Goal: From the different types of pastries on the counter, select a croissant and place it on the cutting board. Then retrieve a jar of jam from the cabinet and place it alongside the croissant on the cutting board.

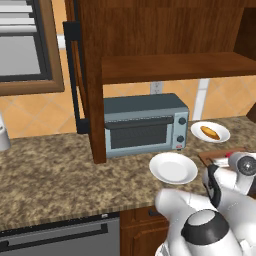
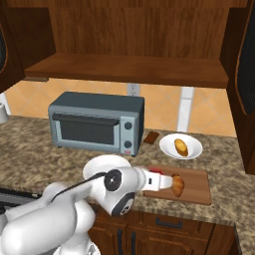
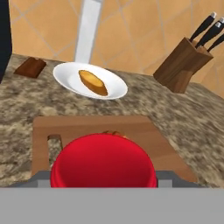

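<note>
Jar of jam (image 3: 103,161) | red, clamped in claw (image 2: 162,180) | hanging over cutting board (image 2: 194,185) | croissant (image 2: 178,185) just beyond it on the board

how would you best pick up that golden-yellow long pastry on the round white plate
Grip the golden-yellow elongated pastry across its narrow middle, coming straight down from above. It lies flat on the shallow round white plate, so its long sides are open while the rim blocks a low side approach.
</note>
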